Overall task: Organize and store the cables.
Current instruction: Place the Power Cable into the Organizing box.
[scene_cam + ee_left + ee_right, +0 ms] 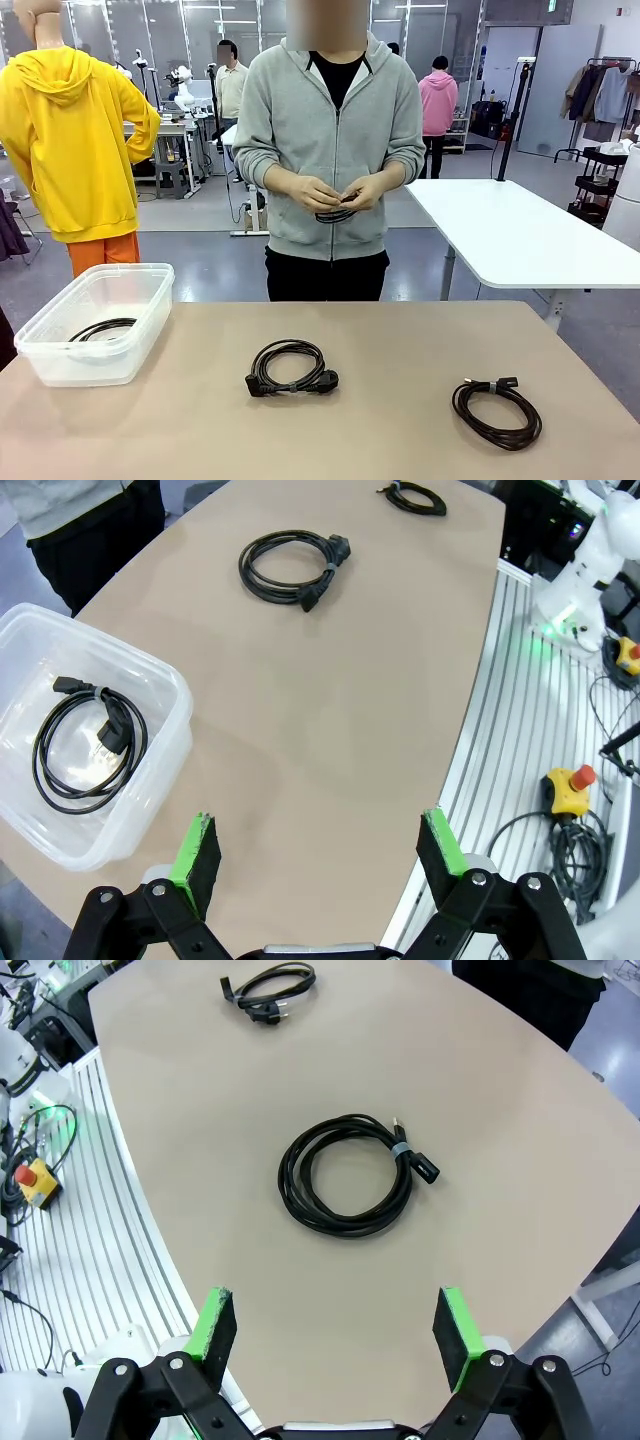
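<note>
The left gripper [318,825] hangs with its jaws spread wide and nothing between them, above the table edge just beside the tub [60,360]. The right gripper [334,1300] is likewise released and empty, well away from the tub.

One coil [88,745] already lies inside the tub. A second coil [290,368] lies flat to the right of the tub, and a third coil [350,1175] lies farther right of the tub, ahead of the right gripper. The person beyond the tub holds a fourth coil [337,213] in both hands [312,193].

The loose coils are thin and lie flat, so the fingers could scrape the top or catch only one loop. A coil lifted that way would likely sag open and snag on the tub's rim. The tub looks light and may slide if nudged. If the fourth coil is handed over, the person's fingers would be close to the jaws.

The table [400,330] is smooth, matte beige, with a rounded edge. Behind the tub the room is an open workshop with a grey floor, a white table, a clothes rack and people farther off.
</note>
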Tool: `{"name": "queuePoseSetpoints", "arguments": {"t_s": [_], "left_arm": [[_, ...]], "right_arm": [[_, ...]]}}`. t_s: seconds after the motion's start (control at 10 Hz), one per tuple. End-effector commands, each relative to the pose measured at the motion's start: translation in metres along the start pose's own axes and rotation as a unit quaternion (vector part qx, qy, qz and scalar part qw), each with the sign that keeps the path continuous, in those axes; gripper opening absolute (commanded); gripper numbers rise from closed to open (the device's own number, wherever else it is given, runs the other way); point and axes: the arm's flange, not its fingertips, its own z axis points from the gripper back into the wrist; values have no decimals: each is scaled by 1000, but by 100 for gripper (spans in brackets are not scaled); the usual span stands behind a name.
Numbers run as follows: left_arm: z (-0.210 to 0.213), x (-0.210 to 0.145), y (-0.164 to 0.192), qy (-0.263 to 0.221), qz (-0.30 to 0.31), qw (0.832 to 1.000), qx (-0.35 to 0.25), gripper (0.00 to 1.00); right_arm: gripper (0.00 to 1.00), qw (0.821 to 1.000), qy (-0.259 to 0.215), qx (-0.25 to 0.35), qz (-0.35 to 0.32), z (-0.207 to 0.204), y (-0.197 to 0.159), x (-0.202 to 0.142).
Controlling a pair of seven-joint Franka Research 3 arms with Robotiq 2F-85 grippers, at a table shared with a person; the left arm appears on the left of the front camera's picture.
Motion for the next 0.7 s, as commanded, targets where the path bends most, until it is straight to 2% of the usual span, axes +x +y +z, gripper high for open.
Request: {"name": "queuePoseSetpoints", "arguments": {"t_s": [0.0,0.1,0.3,0.5,0.6], "left_arm": [[-20,35,-1,40,-18,999,6,100],[-48,76,-5,53,-52,997,-16,100],[-115,148,-23,139,-113,982,-58,100],[-192,197,-46,236,-159,957,-60,100],[-225,210,-54,258,-172,950,-38,100]], "right_arm": [[100,1000,-10,-1,7,0,1,0],[100,1000,-10,-1,7,0,1,0],[100,1000,-10,-1,7,0,1,0],[100,1000,-10,-1,7,0,1,0],[100,1000,-10,-1,7,0,1,0]]}}
